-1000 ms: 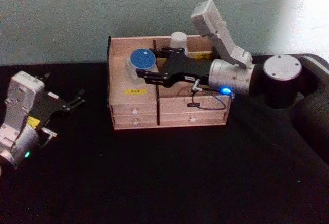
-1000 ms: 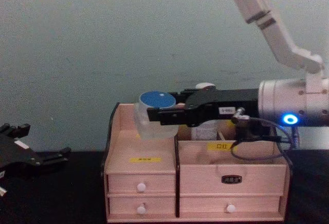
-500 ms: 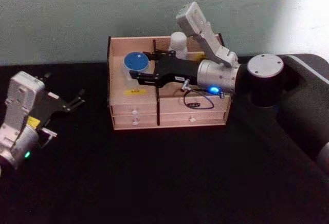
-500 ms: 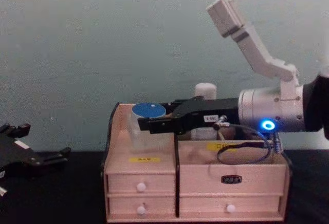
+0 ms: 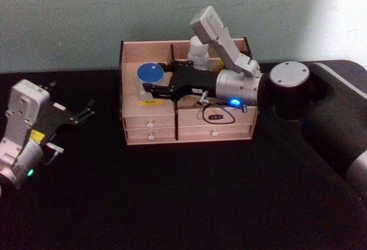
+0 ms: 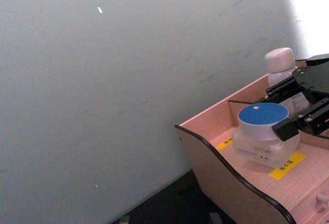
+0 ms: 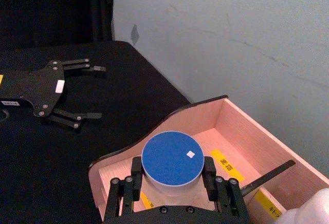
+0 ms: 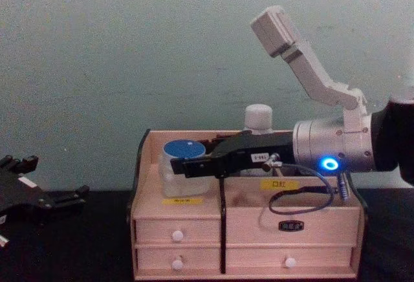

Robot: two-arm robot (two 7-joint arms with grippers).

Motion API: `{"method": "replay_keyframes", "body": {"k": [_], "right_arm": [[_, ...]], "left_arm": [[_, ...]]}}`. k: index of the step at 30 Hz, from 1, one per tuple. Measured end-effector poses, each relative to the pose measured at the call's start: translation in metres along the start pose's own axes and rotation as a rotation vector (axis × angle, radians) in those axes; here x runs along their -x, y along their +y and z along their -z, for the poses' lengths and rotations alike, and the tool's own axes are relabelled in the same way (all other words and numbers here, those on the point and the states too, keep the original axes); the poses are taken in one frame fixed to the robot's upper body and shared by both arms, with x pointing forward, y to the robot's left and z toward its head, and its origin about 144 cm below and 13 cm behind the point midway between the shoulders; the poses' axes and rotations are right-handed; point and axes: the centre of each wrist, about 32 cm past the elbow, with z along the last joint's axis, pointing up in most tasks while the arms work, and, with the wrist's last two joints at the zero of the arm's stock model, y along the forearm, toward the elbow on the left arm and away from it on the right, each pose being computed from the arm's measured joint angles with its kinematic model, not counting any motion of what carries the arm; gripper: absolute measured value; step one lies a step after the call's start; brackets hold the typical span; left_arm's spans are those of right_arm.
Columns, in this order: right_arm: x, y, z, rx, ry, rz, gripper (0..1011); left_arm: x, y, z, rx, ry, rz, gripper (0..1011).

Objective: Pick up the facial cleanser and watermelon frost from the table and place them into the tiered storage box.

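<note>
Lowered, right gripper (image 7: pixel 172 175) clamps blue-lidded jar (image 5: pixel 150 72) in tiered storage box (image 5: pixel 189 131) beside left wall; left gripper (image 7: pixel 100 92) idles spread

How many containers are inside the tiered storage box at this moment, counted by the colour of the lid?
Blue-lidded jar, held by the right gripper: 1
White-capped bottle: 1
Total in the tiered storage box: 2

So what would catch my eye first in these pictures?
The right gripper reaches across the light pinkish wooden storage box, its jaws closed on a clear jar with a round blue lid set low in the left compartment. A white-capped bottle stands at the box's back, and the left gripper is open over the black table, far left.
</note>
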Motion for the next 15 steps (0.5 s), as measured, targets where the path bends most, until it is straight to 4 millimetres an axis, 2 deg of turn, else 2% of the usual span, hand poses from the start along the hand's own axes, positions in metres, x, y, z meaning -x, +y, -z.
{"method": "replay_keyframes", "body": {"k": [15], "right_arm": [[0.0005,0.0005,0.0002,0.016,-0.004,-0.003,707]], "left_arm": [[0.0000,0.0000,0.0000,0.000,0.000,0.000,1001]]}}
